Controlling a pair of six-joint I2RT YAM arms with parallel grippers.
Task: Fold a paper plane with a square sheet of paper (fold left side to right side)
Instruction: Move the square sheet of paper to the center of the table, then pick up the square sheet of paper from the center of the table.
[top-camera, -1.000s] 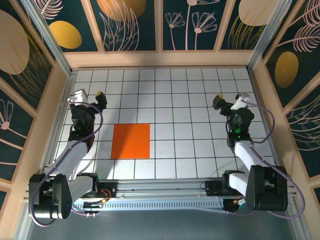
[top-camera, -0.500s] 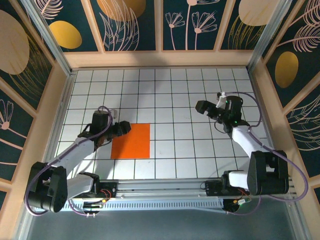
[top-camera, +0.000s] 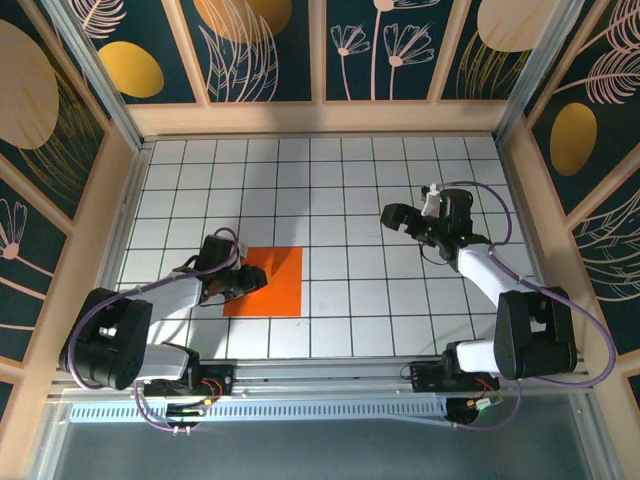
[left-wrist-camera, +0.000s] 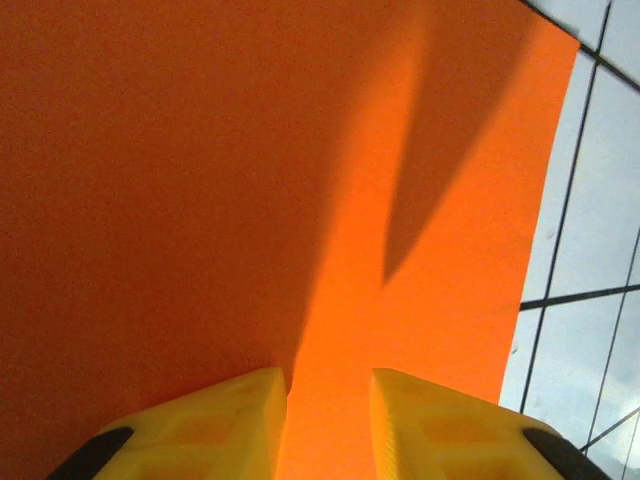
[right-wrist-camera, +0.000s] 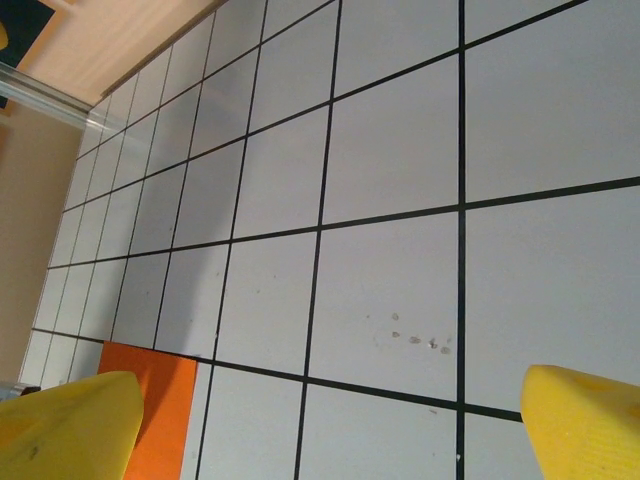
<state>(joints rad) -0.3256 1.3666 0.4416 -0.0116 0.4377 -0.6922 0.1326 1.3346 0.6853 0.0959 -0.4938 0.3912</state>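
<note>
The square sheet of paper (top-camera: 275, 275) is bright orange and lies flat on the white grid table, left of centre. My left gripper (top-camera: 249, 280) is low over the sheet's left part. In the left wrist view its yellow fingers (left-wrist-camera: 215, 425) stand a narrow gap apart, with the flat paper (left-wrist-camera: 250, 150) showing between and beyond them. Nothing is pinched between them. My right gripper (top-camera: 392, 215) hovers right of centre, well apart from the sheet, pointing toward it. Its fingers (right-wrist-camera: 585, 420) stand wide apart, and a corner of the paper (right-wrist-camera: 165, 410) shows at the lower left.
The white grid table (top-camera: 350, 180) is ringed by pale wooden walls (top-camera: 320, 118) at the back and both sides. Grid tiles show past the sheet's right edge (left-wrist-camera: 590, 330). A few small specks mark a tile (right-wrist-camera: 415, 340) under the right gripper.
My left gripper swung from the table's left side down onto the sheet's left part, and its jaws narrowed. The right gripper moved left toward the centre, still wide open.
</note>
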